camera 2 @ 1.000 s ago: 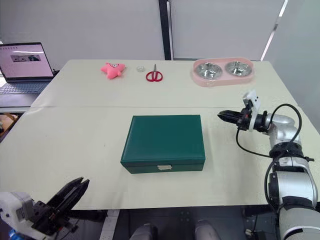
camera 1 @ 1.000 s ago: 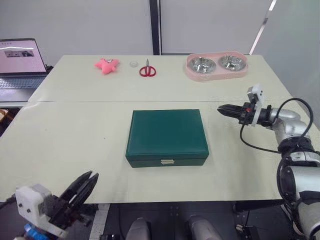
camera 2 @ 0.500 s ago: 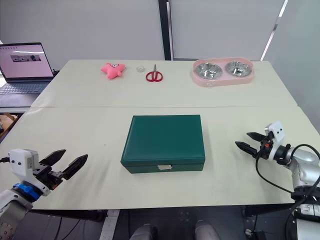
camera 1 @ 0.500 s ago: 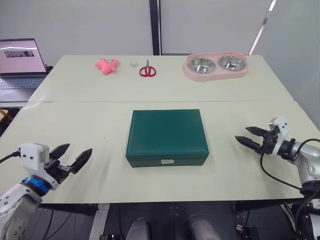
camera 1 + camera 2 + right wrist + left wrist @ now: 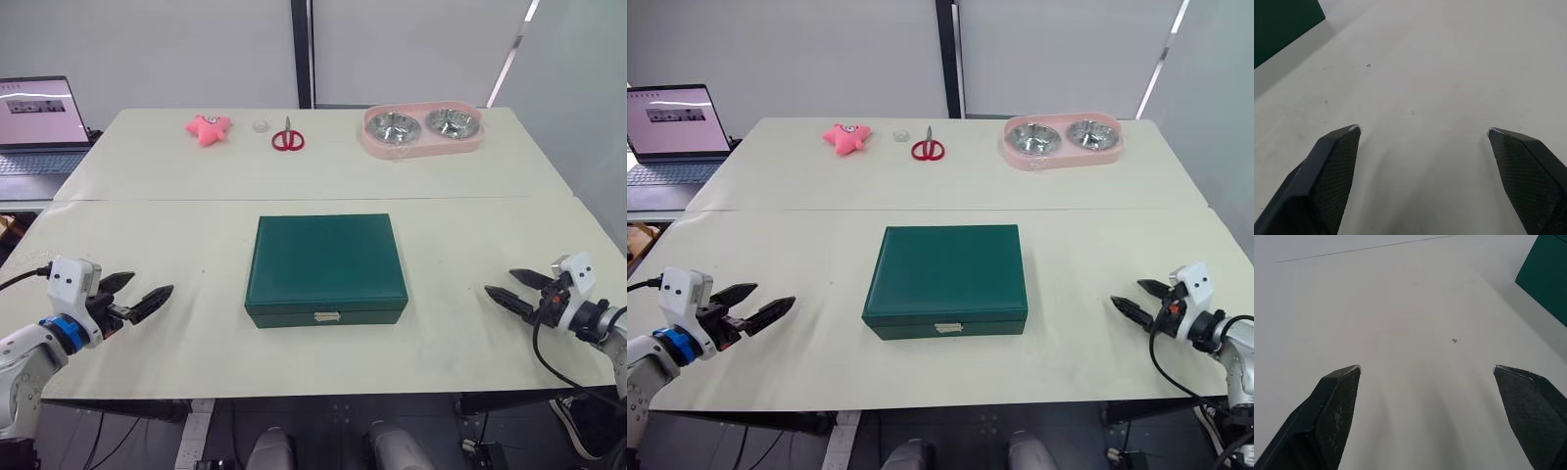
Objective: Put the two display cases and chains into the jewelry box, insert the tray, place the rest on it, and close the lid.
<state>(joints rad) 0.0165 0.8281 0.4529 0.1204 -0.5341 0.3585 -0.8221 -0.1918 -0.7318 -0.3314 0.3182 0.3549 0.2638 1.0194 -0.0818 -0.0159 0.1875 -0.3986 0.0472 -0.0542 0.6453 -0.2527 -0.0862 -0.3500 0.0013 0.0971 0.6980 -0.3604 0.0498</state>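
At the near left edge of the table [image 5: 196, 235], left gripper [image 5: 152, 285] spread wide and empty, hovering low, tips aimed toward the middle. At the near right edge, right gripper [image 5: 500, 282] likewise spread wide, nothing between its fingers. Between them and well apart from both, jewelry box [image 5: 289, 316], squarely placed, lid [image 5: 326, 250] down flat, silver clasp [image 5: 327, 315] facing the robot. Contents hidden under the lid. Judging by the shut lid and two idle pincers: either nothing begun or all done, cannot tell which. For an opening move: bring one gripper to the lid's front edge beside the clasp, steady a side wall with the other to stop any sliding on the smooth top, then lift slowly along the hinge's arc. Farther back, well out of the way: pink star toy [image 5: 209, 127], red scissors [image 5: 288, 138], pink double bowl [image 5: 423, 128]; laptop [image 5: 39, 122] off to the left.
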